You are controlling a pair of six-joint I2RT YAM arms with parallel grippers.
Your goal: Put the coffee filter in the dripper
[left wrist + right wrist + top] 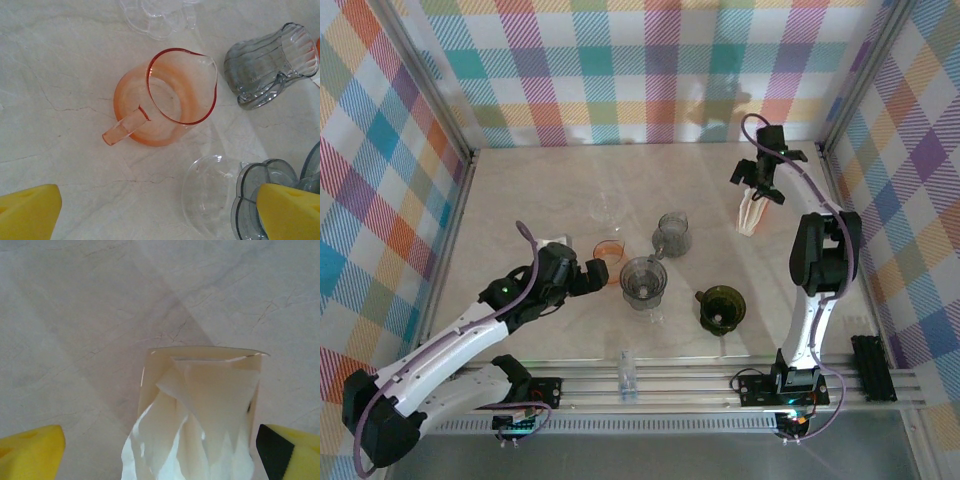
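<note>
Filters: coffee filter stack (200,410) is standing in its holder (148,382) at the surface's (540,190) far right.
Right end effector (761,192): is hanging wide open astride the stack, gripping nothing.
Left end effector (594,276): is gaping wide above orange pitcher (165,95).
Dripper: green dripper (720,307) is sitting well apart, nearer front.

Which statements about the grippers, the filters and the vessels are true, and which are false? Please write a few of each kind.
1. The right gripper is open, with one finger on each side of the paper filters. True.
2. The left gripper holds the orange pitcher. False: it is open and holds nothing; the pitcher stands apart from it.
3. A filter lies in the dark green dripper. False: no white paper shows inside it.
4. The orange pitcher stands upright. True.
</note>
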